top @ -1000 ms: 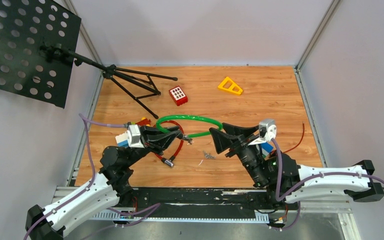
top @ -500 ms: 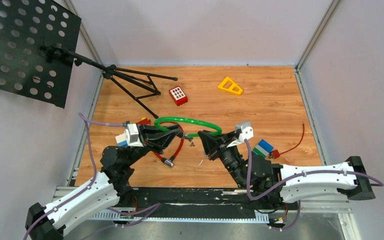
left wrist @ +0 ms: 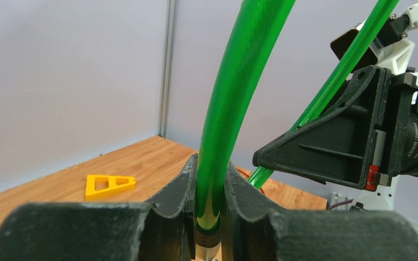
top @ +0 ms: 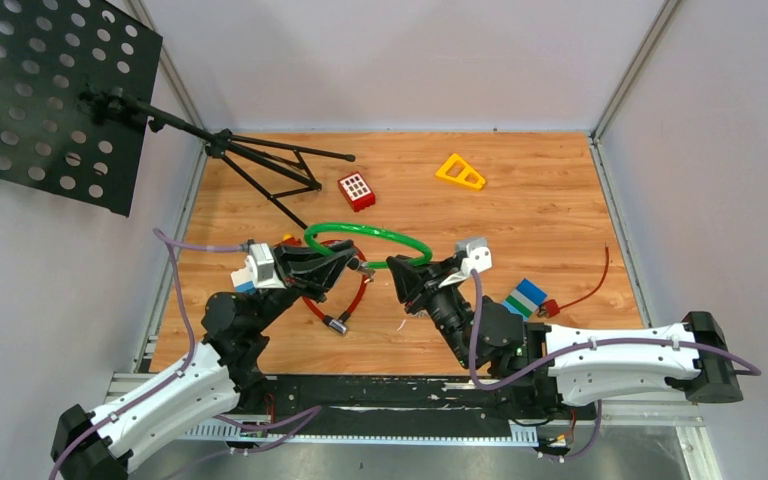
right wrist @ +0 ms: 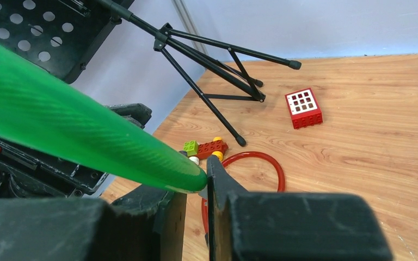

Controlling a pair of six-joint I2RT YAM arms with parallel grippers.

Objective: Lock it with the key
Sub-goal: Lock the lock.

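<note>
Cable lock (left wrist: pixel 234 98): green loop, centre of the top view, held up off the wooden table (top: pixel 520 220) between both arms. Left to right: music stand (top: pixel 60 100) in the upper left, out of the way. Left gripper (left wrist: pixel 211 168) sits left of centre, jaws narrow and clamped on the cable just above its metal end piece, which shows low in the left wrist view. Red block (top: pixel 356 190) lies above the loop and the yellow triangle (top: pixel 460 172) further right near the back edge; neither matters here. Right gripper (right wrist: pixel 196 182) is just right of centre, tip facing the left one and close to it, jaws narrow with the cable pinched partway along between the fingers. A blue and green block (top: pixel 526 297) sits beside the right arm. My read on the step: we're past the join, both ends already together at the metal lock, with no key in play yet. I can't pick out the key for sure in any view; the right arm may be covering it. The next move needs the key turned in the lock without the cable springing sideways. For that, one gripper has to let go, find the key and turn it, and that hand-off is the risky part.
</note>
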